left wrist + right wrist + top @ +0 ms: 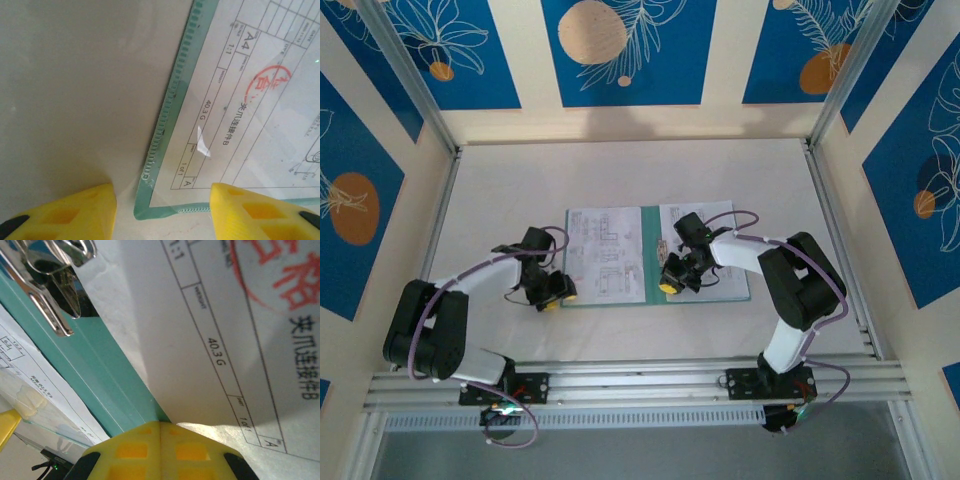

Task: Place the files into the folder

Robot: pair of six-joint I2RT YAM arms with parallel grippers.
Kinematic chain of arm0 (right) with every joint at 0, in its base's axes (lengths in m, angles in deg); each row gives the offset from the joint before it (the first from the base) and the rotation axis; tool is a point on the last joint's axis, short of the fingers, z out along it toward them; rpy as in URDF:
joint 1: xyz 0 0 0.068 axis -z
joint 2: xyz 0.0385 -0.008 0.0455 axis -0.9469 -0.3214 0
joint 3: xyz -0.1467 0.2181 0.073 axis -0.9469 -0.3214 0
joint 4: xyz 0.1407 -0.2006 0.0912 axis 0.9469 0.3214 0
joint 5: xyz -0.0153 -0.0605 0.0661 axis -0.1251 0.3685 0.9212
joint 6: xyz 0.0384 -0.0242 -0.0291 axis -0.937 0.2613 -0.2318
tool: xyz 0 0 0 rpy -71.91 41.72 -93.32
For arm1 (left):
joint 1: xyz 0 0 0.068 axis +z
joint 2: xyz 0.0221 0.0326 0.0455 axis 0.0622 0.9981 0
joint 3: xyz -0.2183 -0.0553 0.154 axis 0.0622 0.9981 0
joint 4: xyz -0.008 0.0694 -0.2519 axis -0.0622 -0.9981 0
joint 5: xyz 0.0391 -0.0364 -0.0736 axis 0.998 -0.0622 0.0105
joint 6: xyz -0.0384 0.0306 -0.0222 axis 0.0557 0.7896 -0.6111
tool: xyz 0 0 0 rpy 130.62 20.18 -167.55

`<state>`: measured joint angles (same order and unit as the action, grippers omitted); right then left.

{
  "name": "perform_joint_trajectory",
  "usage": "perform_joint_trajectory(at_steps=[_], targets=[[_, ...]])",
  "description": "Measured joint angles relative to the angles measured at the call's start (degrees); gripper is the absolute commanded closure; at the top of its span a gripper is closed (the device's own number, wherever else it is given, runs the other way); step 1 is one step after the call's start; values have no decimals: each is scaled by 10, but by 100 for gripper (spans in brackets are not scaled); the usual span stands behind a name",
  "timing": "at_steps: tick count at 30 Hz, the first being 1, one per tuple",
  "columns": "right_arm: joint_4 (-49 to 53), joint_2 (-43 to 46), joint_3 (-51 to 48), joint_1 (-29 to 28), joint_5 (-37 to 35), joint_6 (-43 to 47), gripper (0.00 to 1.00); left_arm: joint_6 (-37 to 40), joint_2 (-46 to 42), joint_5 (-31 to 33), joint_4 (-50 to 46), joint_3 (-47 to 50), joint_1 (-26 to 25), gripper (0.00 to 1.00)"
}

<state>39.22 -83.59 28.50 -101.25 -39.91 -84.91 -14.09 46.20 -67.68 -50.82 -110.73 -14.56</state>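
On the pale bench (500, 200) the folder (652, 250) lies open, the files (605, 250) on both halves. Left jaws spread empty beside its corner; right jaws pressed together at a sheet's edge. We judge the paper light and floppy: take an edge

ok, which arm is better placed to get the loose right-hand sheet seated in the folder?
Right, probably. The right end effector is shut at the loose sheet's near corner, beside the folder's spine and metal clip. The left end effector is open over the folder's outer corner, away from that sheet.
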Motion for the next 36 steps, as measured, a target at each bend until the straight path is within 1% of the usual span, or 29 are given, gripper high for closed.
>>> perform_joint_trajectory(at_steps=[4,12,18,21,30,34,36], targets=[[0,0,0,0,0,0,96,-22,-4,7,4,2,-7,56],[1,0,0,0,-1,0,96,-59,-28,-3,35,25,-16,58],[3,0,0,1,-2,0,96,-74,-56,-7,28,31,-17,65],[3,0,0,1,-2,0,96,-84,-83,-7,28,31,-18,66],[-2,-9,4,1,14,2,97,-130,-156,-66,101,31,-29,70],[-4,-11,4,4,23,4,97,-148,-176,-85,129,31,-31,75],[-4,-12,4,5,26,4,97,-155,-181,-91,139,31,-32,80]])
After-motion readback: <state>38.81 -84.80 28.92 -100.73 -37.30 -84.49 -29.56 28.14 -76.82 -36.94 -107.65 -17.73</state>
